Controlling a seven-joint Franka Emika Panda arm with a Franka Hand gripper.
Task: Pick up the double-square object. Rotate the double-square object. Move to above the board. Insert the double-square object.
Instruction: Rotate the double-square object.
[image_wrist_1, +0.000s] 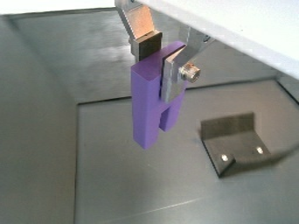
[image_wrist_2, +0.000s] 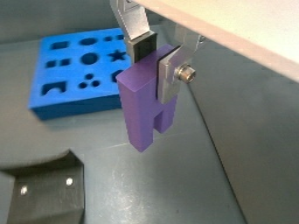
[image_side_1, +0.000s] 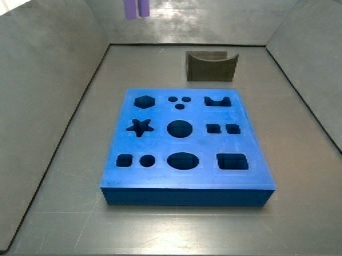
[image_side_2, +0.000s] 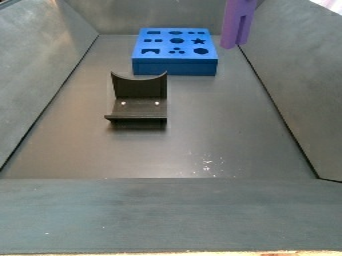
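Double-square object (image_wrist_1: 149, 105) in claw (image_wrist_1: 162, 54), apparently airborne.

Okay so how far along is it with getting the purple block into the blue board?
Done: the gripper has the double-square object clamped and lifted off the floor. In hand: it hangs off to one side of the board, not over it. Left: moving above the board and inserting; its cutouts look empty.

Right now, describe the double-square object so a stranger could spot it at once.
Start from the big blue board on the grey floor, then look above the floor beside it to the gripper. The double-square object hangs clamped between its silver fingers. It is the only lavender piece, a tall notched block, unlike the dark U-shaped holder.
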